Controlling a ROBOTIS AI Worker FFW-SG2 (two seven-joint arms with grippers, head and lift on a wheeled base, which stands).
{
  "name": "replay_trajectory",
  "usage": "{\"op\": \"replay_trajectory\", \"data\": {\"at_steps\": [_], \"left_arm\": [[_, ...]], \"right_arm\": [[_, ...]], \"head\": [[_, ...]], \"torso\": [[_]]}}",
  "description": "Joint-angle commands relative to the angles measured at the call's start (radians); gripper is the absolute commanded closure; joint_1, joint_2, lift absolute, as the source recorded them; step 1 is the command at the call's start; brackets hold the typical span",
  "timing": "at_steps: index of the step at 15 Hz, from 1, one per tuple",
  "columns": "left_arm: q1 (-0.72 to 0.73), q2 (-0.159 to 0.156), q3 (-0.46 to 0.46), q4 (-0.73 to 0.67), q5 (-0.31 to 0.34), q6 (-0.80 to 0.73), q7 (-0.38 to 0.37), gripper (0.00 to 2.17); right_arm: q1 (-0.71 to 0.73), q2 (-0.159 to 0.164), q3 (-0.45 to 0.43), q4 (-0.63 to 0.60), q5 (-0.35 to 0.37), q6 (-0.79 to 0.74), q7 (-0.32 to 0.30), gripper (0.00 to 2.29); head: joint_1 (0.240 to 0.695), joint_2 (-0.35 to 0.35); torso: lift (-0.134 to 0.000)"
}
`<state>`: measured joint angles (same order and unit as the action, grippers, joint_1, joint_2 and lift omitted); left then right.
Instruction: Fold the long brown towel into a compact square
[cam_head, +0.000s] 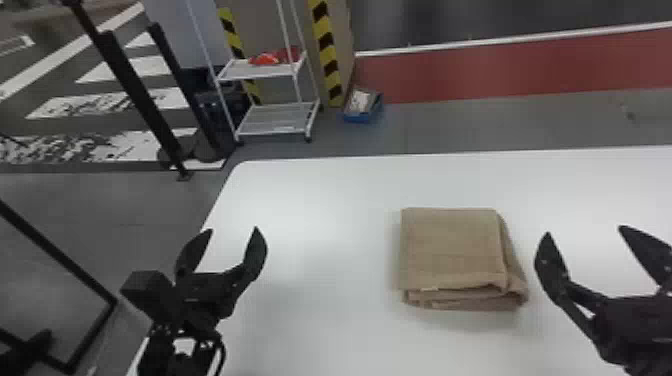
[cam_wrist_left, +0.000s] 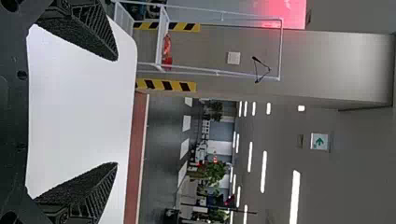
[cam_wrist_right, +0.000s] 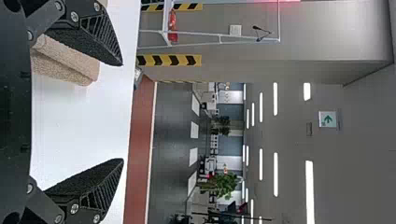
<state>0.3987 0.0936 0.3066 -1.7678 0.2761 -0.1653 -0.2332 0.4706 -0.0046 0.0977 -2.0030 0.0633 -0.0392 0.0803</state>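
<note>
The brown towel (cam_head: 452, 250) lies on the white table as a compact, roughly square stack, its layered edges showing at the near and right sides. Left of it, over the table's left part, my left gripper (cam_head: 232, 232) is open and empty. My right gripper (cam_head: 585, 232) stands open just to the right of the towel, not touching it. In the left wrist view the left gripper (cam_wrist_left: 116, 112) has its fingers wide apart over bare tabletop. In the right wrist view the towel (cam_wrist_right: 67, 60) shows beside one finger of the right gripper (cam_wrist_right: 123, 112).
The white table (cam_head: 310, 210) extends around the towel, its left edge passing under the left arm. Beyond its far edge a white wire rack (cam_head: 275, 120) and a blue box (cam_head: 362, 106) stand on the floor.
</note>
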Motion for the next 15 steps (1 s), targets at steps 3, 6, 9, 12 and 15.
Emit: {"op": "replay_trajectory", "data": {"at_steps": [3, 6, 9, 12, 15], "left_arm": [[-0.003, 0.002, -0.004, -0.001, 0.0, 0.002, 0.0, 0.08], [-0.004, 0.003, -0.004, 0.001, 0.0, 0.005, -0.002, 0.08], [-0.006, 0.002, -0.006, 0.001, 0.0, 0.008, -0.002, 0.08], [-0.008, 0.002, -0.006, 0.001, -0.003, 0.008, 0.0, 0.08], [-0.009, 0.002, -0.009, 0.001, -0.006, 0.011, 0.0, 0.08]], "right_arm": [[0.0, 0.005, -0.001, 0.001, -0.007, -0.001, 0.001, 0.17], [0.0, 0.005, 0.0, 0.0, -0.007, -0.001, 0.001, 0.17], [0.0, 0.005, 0.0, -0.002, -0.008, 0.002, 0.001, 0.17], [0.002, 0.005, 0.0, -0.003, -0.008, 0.002, -0.001, 0.17], [0.002, 0.005, 0.005, -0.003, -0.016, 0.002, 0.001, 0.17]], "head": [[0.695, 0.275], [0.695, 0.273], [0.695, 0.272], [0.695, 0.272], [0.695, 0.271]], "torso": [[-0.125], [-0.125], [-0.125], [-0.125], [-0.125]]}}
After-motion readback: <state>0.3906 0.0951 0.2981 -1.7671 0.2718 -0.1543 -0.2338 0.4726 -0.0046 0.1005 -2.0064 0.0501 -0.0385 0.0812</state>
